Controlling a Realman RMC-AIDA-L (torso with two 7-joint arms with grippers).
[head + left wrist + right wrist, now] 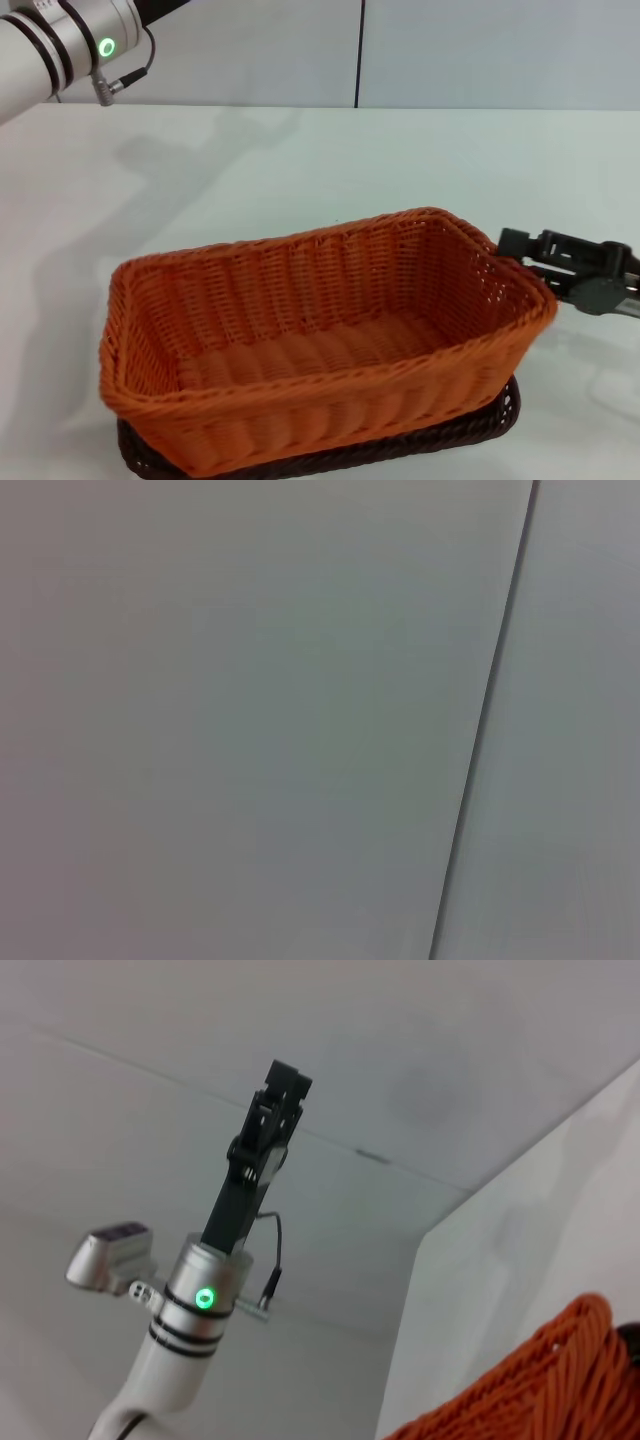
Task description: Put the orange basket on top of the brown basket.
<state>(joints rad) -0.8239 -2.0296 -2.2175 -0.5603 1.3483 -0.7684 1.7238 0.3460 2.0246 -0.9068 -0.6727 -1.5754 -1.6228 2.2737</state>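
Note:
The orange basket [320, 350] sits nested on top of the brown basket [470, 428], of which only a dark rim shows underneath along the front and right. My right gripper [526, 262] is at the orange basket's right end, just outside the rim, open, with both fingers [512, 241] off the wicker. A piece of the orange rim [545, 1385] also appears in the right wrist view. My left arm is raised at the far left, and its gripper [286, 1078] points upward, well away from the baskets.
The white table [300, 170] stretches behind and to both sides of the baskets. A pale wall with a dark vertical seam [359, 50] stands at the back. The left wrist view holds only that wall and seam [485, 720].

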